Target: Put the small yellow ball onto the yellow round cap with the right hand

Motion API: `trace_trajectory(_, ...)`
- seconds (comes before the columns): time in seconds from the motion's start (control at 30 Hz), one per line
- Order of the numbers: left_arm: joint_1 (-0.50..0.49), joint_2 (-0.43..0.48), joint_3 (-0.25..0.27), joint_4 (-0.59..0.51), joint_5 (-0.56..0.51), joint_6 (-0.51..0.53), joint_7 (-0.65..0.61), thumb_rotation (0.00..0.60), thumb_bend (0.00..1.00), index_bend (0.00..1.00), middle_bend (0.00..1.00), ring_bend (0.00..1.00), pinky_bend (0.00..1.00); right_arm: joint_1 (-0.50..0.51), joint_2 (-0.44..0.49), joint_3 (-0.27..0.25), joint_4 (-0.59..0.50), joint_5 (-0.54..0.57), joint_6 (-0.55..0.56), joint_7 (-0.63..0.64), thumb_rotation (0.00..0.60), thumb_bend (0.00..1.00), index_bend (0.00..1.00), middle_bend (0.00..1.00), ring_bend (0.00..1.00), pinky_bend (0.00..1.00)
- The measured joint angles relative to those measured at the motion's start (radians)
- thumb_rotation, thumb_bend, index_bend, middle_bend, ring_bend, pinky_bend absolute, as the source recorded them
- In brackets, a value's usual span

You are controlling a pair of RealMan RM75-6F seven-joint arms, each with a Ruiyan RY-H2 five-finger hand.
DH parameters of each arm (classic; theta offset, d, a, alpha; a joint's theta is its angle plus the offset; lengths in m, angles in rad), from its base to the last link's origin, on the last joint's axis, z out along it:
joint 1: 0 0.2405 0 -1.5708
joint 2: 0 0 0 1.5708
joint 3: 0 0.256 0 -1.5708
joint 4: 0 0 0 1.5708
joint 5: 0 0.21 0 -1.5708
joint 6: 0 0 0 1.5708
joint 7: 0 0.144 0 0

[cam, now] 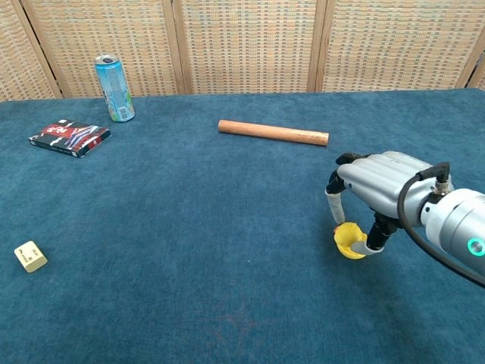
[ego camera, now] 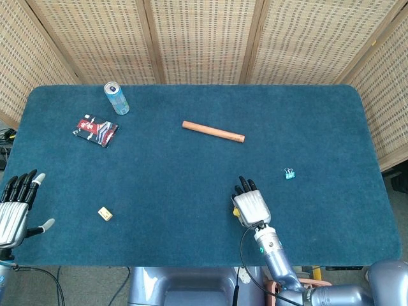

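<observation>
Hovering low over the table [cam: 189, 250], right hand [cam: 375, 186] has fingers curled down around the small yellow ball; it appears seated in the yellow round cap [cam: 350, 241], though whether it's still pinched, can't tell. Release and withdrawal remain. Left hand [ego camera: 14, 207] idle, fingers spread.

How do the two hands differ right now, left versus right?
The right hand is over the table, palm down, its fingers curled around the yellow ball above the yellow cap; the left hand is over the table's front-left corner. The right hand holds the ball, while the left hand holds nothing and has its fingers spread. The right hand shows in both views, the left in the head view only. Both have silver backs and dark fingers.
</observation>
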Motion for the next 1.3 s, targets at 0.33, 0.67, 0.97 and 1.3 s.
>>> trace_trajectory(0.33,-0.001,-0.005,0.008,-0.004,0.014,-0.001,0.014,0.600,0.11,0.00,0.00,0.00,0.00,-0.012,0.001,0.013,0.031,-0.006,-0.026,0.037,0.600,0.21,0.53,0.25,0.00,0.13)
trace_trajectory(0.67,0.001,-0.003,0.004,-0.001,0.009,0.004,0.006,0.600,0.11,0.00,0.00,0.00,0.00,-0.020,-0.001,0.014,0.050,-0.012,-0.054,0.054,0.600,0.20,0.38,0.08,0.00,0.12)
trace_trajectory(0.97,0.004,0.000,0.002,-0.001,0.010,0.011,-0.001,0.600,0.11,0.00,0.00,0.00,0.00,-0.026,0.016,0.021,0.019,-0.030,-0.042,0.042,0.600,0.20,0.25,0.00,0.00,0.09)
trace_trajectory(1.3,0.007,0.006,0.000,0.001,0.006,0.012,-0.016,0.600,0.11,0.00,0.00,0.00,0.00,-0.070,0.144,0.025,-0.089,-0.164,0.051,0.109,0.600,0.20,0.10,0.00,0.00,0.00)
